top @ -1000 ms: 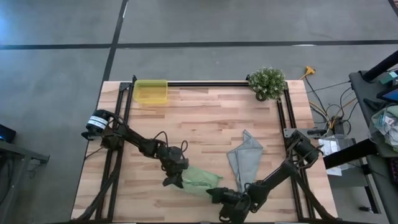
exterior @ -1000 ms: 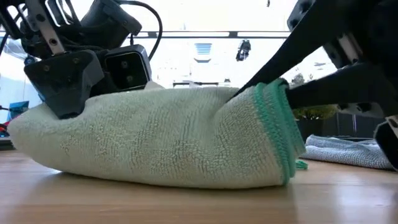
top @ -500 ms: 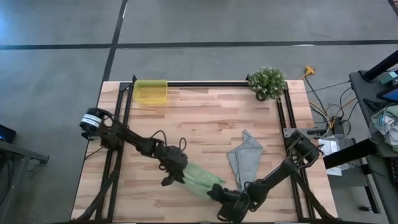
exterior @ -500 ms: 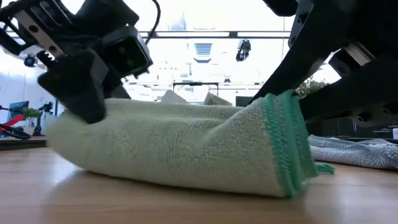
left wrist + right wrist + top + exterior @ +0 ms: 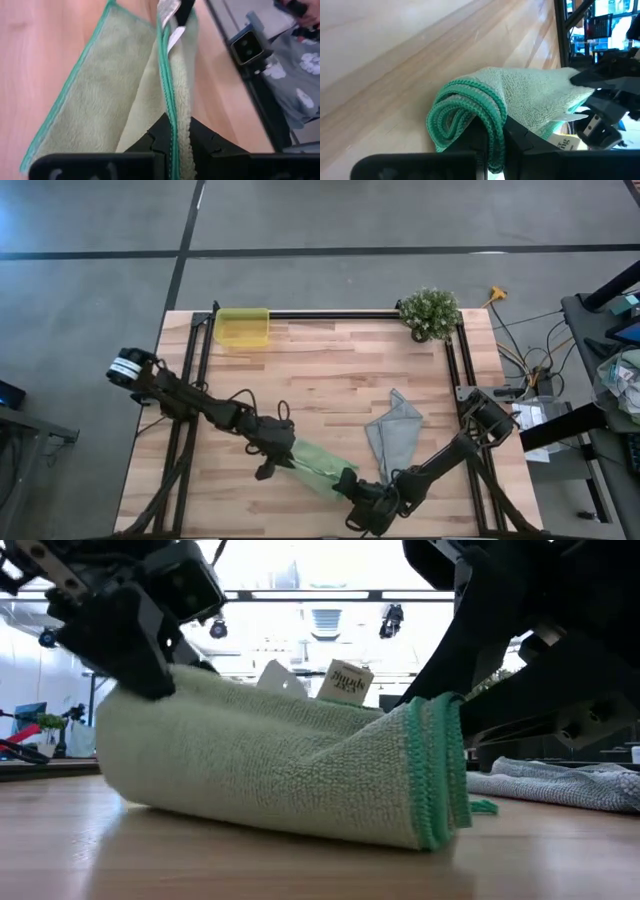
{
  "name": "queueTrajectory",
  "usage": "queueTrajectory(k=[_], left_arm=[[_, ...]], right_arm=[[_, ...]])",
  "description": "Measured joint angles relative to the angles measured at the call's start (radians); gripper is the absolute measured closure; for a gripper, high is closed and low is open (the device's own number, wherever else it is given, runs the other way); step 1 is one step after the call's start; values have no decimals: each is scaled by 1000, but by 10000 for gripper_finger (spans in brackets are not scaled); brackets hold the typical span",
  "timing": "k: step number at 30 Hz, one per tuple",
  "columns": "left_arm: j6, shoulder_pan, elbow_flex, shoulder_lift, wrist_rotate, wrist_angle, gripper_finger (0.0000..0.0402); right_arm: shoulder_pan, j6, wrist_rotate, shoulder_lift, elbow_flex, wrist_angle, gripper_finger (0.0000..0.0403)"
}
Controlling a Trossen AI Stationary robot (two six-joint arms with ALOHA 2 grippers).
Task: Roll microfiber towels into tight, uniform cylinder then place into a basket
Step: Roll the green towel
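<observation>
The left tool (image 5: pixel 277 463) is pinching one end of the light green towel (image 5: pixel 318 468), its fingers (image 5: pixel 162 137) closing tight over the cloth's darker green hem, and the right tool (image 5: pixel 352 486) is clamping the opposite end, where the fabric is curling into a loose coil around its fingers (image 5: pixel 487 140). The left arm is stretching low across the tabletop (image 5: pixel 330 370) from the 9 o'clock edge toward the centre-front, while the right arm is reaching in from about 4 o'clock, bent sharply so its wrist is sitting near 6 o'clock. Between the two tools the green towel is lying as a folded, partly rolled band, resting on the wood with a small white tag (image 5: pixel 346 681) sticking up along its top. The grey-blue towel (image 5: pixel 393 430) is lying crumpled just beside it toward 4 o'clock. The yellow basket (image 5: pixel 242 327) is standing well apart at 11 o'clock, and a potted plant (image 5: pixel 430 312) is sitting at 1 o'clock. The tabletop is pale butcher-block wood in a black frame, standing on a grey floor crossed by dark lines, with cables and equipment cluttering the 3 o'clock side.
</observation>
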Motion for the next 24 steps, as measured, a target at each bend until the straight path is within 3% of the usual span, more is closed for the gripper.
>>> queueTrajectory(k=[6, 11, 18, 24], left_arm=[[4, -7, 0, 81, -20, -16, 381], [98, -30, 6, 112, -34, -10, 381], [131, -84, 4, 108, -252, -18, 381], [130, -104, 4, 126, -288, -21, 381]], right_arm=[[-21, 50, -93, -1, 0, 7, 385], [-25, 61, -105, -2, 0, 7, 385], [-33, 80, -158, -2, 0, 2, 385], [-70, 199, -247, -2, 0, -29, 377]])
